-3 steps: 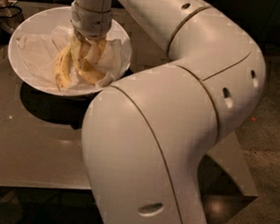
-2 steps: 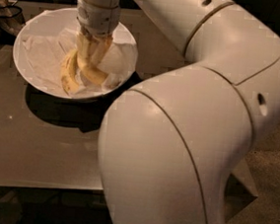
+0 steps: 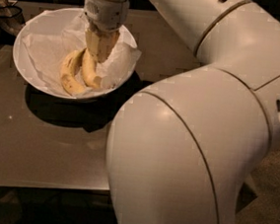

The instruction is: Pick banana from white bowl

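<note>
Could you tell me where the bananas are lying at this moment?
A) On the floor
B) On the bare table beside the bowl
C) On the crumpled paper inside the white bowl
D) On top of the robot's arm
C: the bananas rest on the paper lining the white bowl, and the claw reaches down just above them.

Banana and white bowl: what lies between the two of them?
In the camera view, crumpled white paper lies under the banana, lining the white bowl. The gripper hangs right over the banana's upper end, inside the bowl's rim.
</note>
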Action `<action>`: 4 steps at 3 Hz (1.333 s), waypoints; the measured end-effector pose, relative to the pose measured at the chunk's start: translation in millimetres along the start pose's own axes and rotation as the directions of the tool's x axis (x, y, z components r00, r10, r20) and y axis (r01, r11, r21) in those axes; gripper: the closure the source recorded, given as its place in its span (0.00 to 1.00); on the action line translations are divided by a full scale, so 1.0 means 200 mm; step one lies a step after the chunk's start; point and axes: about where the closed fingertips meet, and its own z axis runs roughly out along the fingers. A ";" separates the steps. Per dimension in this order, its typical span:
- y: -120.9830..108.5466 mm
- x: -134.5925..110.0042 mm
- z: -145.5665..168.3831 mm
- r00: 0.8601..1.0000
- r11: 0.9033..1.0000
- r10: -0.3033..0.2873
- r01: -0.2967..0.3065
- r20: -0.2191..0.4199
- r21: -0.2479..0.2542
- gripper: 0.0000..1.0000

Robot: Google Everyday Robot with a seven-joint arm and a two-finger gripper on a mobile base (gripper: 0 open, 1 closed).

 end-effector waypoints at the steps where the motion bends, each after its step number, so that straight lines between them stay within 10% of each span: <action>1: 0.00 0.00 0.00 1.000 1.000 -0.004 0.004 0.000 0.000 0.83; 4: 0.00 0.00 0.00 1.000 1.000 -0.004 0.004 0.000 0.000 0.13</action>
